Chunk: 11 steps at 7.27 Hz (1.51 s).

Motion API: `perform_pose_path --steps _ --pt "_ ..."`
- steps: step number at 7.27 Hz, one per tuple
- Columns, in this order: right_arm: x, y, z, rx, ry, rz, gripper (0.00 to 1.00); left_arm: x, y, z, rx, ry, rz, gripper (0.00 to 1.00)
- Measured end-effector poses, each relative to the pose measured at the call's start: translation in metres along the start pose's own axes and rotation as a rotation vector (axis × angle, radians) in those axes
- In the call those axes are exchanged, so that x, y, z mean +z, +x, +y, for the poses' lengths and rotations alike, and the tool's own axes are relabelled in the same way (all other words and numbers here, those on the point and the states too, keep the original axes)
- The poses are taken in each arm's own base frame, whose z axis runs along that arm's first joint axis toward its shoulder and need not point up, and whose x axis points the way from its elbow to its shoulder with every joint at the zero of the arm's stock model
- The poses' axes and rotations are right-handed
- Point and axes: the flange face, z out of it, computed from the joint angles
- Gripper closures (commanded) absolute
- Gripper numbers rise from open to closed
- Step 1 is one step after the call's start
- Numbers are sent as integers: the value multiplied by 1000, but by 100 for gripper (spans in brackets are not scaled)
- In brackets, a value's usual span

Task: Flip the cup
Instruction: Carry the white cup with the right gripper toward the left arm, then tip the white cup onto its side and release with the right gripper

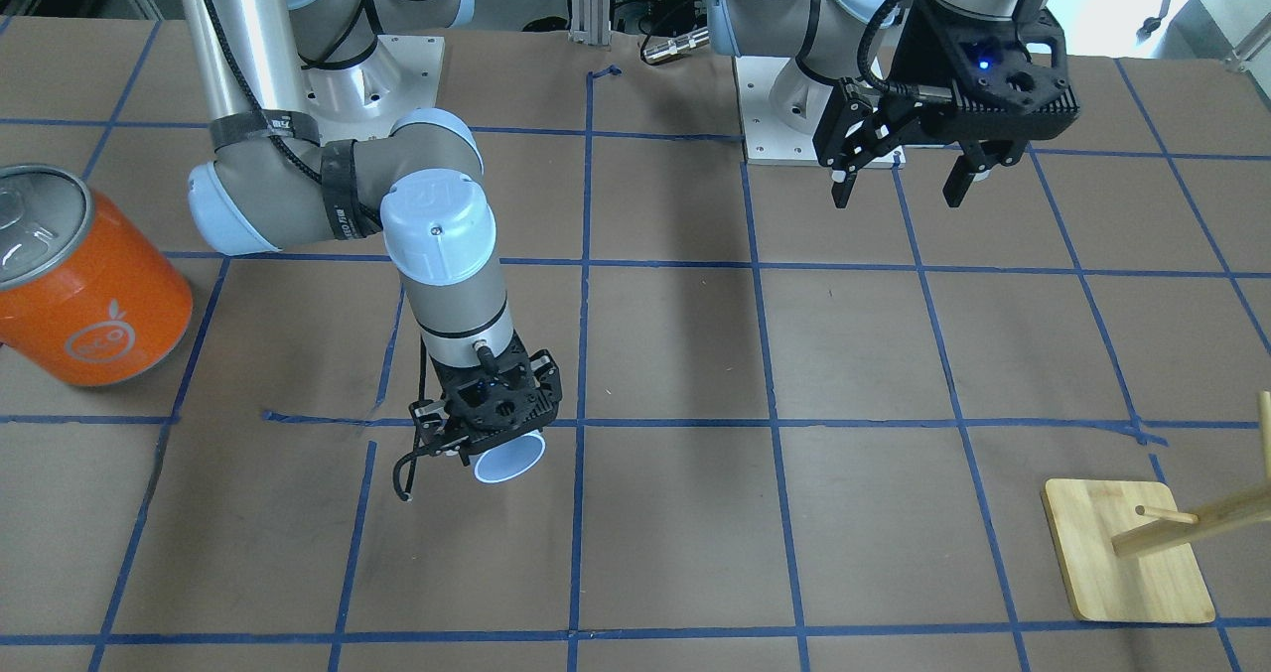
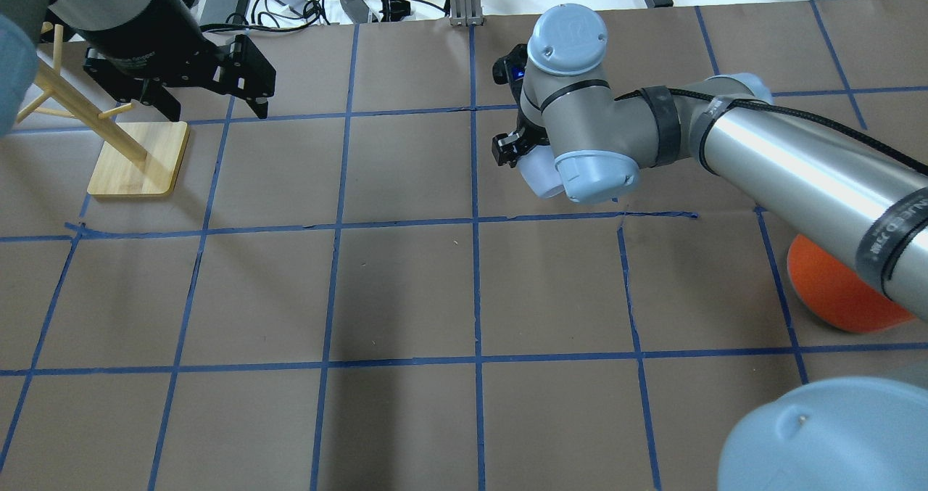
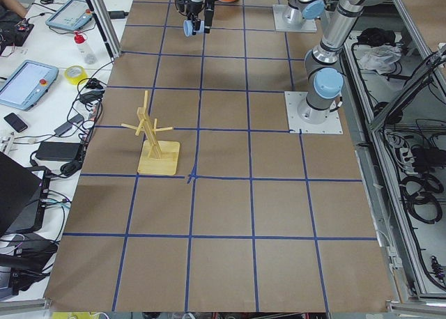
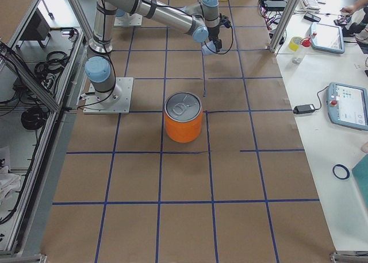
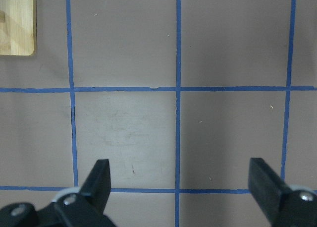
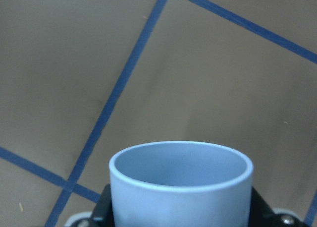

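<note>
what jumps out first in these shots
The big orange can on the robot's right side stands out most. Next, the right end effector grips the small pale cup, tipped sideways, near the middle. The left end effector hangs open and empty.

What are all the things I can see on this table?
cup: one, pale blue-white, gripped by the right arm, tilted with its mouth facing away from the robot
can: one, large, orange with a silver top, upright on the robot's right side
wooden stand: one, light wood with pegs, on the robot's left side
table: one, brown covering with a grid of blue tape
right gripper: one, black, shut on the cup
left gripper: one, black, open and empty, near its base
</note>
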Motion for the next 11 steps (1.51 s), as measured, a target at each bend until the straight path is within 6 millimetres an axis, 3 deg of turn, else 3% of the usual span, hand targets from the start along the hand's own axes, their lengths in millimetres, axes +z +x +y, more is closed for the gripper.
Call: perform_pose_path --steps 4,8,11 --pt "7 -82 -3 -535 43 -143 100 0 0 0 1 0 -1 0" --pt "20 -106 -7 -1047 137 -161 100 0 0 0 0 0 0 0" --pt "58 -113 -9 -1110 155 -185 100 0 1 0 1 0 1 0"
